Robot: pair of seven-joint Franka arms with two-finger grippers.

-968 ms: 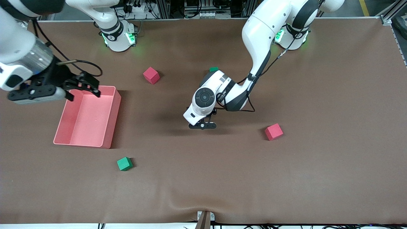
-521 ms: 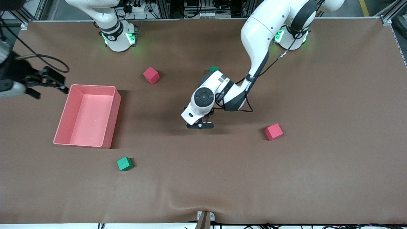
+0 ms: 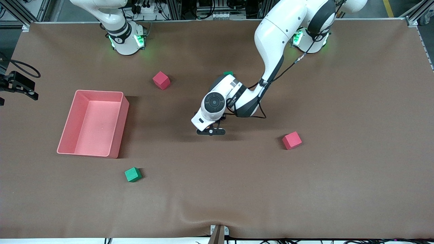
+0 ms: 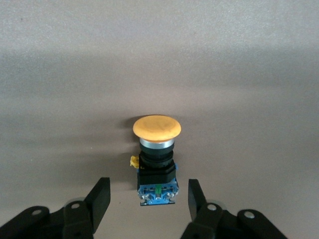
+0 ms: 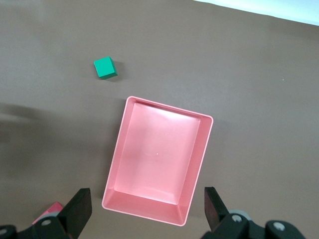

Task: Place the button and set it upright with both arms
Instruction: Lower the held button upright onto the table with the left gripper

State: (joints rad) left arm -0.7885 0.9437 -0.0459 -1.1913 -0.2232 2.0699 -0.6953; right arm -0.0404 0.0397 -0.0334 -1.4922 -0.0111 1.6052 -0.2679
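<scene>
Two changes are showing: the left gripper [image 4: 148,199] is narrowing its still-parted jaws around the orange-capped, black-bodied push-button [image 4: 156,159] lying on the brown counter [image 3: 339,186] near its middle, while the right gripper [image 5: 147,209], jaws wide, is withdrawing toward nine o'clock past the pink plastic bin [image 3: 117,118], so a grasp looks imminent.

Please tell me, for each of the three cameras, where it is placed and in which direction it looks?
Front view: high across the table, looking down at both arms; left hand low at mid-table.
Left wrist view: on the left wrist, looking down at the button between open fingers.
Right wrist view: on the right wrist, high over the pink bin; open right hand shows.
Front and right wrist views share the bin and a green cube.
</scene>
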